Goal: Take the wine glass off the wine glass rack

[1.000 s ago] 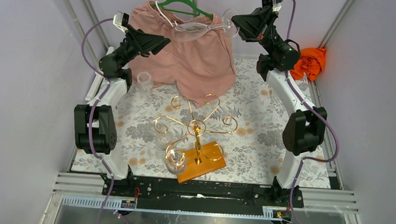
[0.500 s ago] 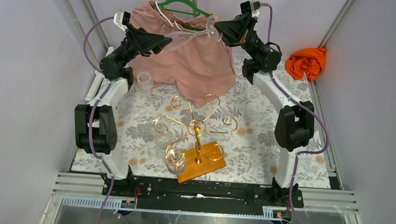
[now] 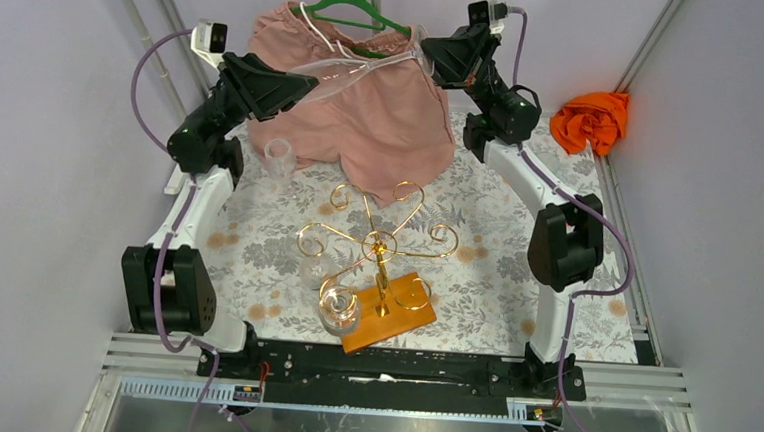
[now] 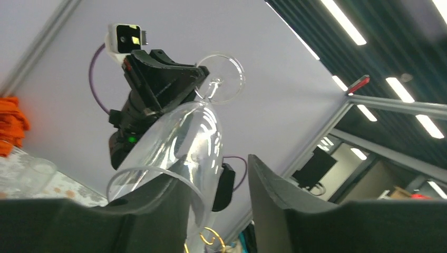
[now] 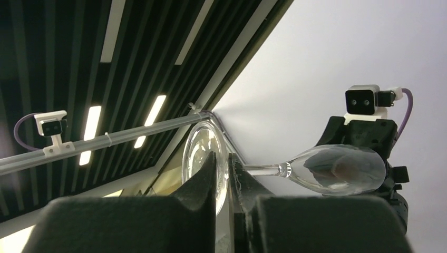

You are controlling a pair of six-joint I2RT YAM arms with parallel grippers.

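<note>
gold rack (image 3: pixel 380 244), pink shorts (image 3: pixel 384 116), floral tablecloth (image 3: pixel 495 273)

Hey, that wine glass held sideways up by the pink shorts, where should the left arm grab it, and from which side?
Grip the wine glass by its bowl, coming from the left along its axis. It lies sideways with its foot pinched in the right end effector, so the open rim faces the left end effector, whose fingers can straddle the bowl's widest part.

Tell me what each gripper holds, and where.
The right gripper pinches the clear wine glass by its round foot; the left gripper straddles one wall of its bowl, jaws open, unclamped.
</note>
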